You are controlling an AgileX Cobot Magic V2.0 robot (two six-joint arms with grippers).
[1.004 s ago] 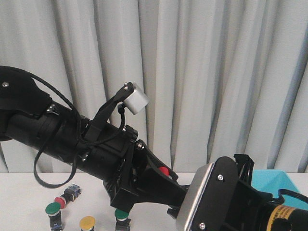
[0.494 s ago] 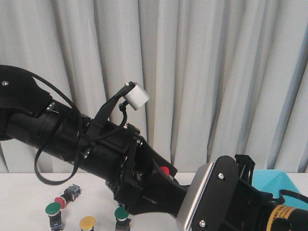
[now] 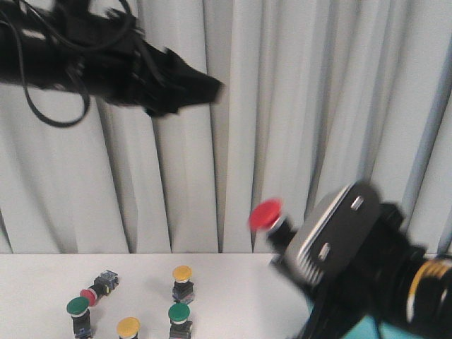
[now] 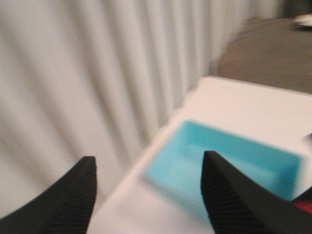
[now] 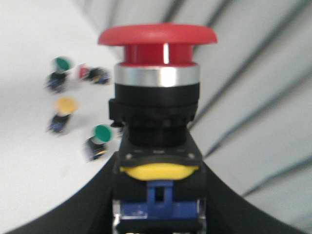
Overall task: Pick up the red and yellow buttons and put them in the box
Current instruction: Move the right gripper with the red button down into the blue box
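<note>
Progress is partial: your right pincer (image 5: 158, 195) grasps a red domed plastic push button (image 3: 266, 213); your left pincer (image 4: 148, 187) is released high above the table; beneath the pincers, two yellow-capped buttons (image 3: 183, 274) wait on the white tabletop (image 3: 233, 289).

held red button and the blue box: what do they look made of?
Red button: cap looks like moulded plastic, even colour with a bright glint under the rim. The collar under it looks like polished metal or chromed plastic, judging by its bright highlights. Body appears to be black plastic, with yellow and blue parts below.
Box: probably smooth plastic, uniform turquoise; the picture is too blurred to judge gloss.
</note>
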